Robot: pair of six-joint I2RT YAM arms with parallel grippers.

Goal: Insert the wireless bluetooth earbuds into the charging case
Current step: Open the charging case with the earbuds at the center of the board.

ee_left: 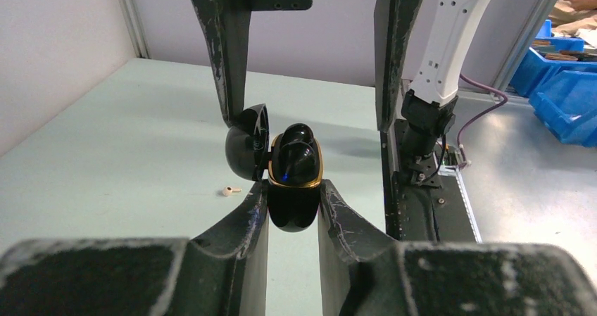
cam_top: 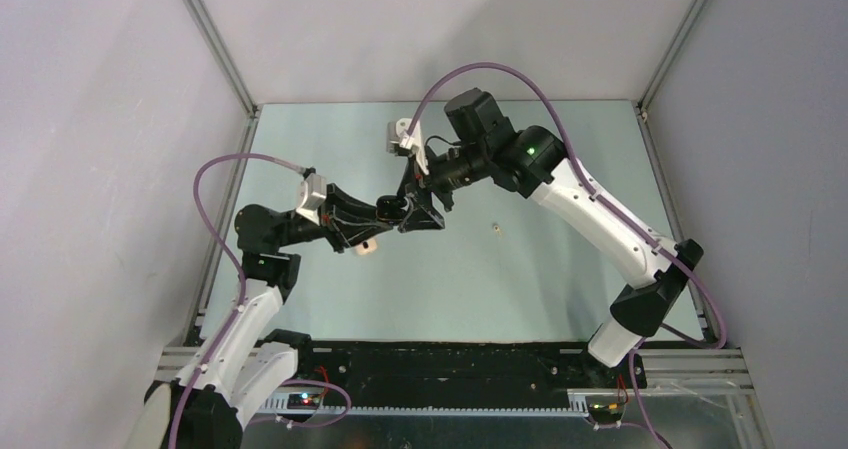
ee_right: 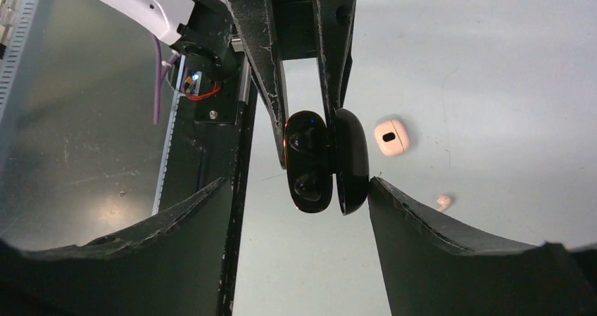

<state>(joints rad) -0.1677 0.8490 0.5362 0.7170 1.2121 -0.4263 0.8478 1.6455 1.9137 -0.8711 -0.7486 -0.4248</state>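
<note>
Mid-frame in the top view, my left gripper (ee_left: 294, 193) clamps a glossy black, gold-rimmed charging case (ee_left: 293, 162), lid open; my right gripper (ee_right: 299, 182) spreads wide around it.

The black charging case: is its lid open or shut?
Open: the lid is swung aside from the black charging case, exposing its inside.

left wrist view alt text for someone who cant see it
A black charging case is clamped between the left fingers, its lid swung open and black earbuds seated inside. The other arm's fingers hang from above beside the lid, and a tiny cream earbud lies on the pale table.
</note>
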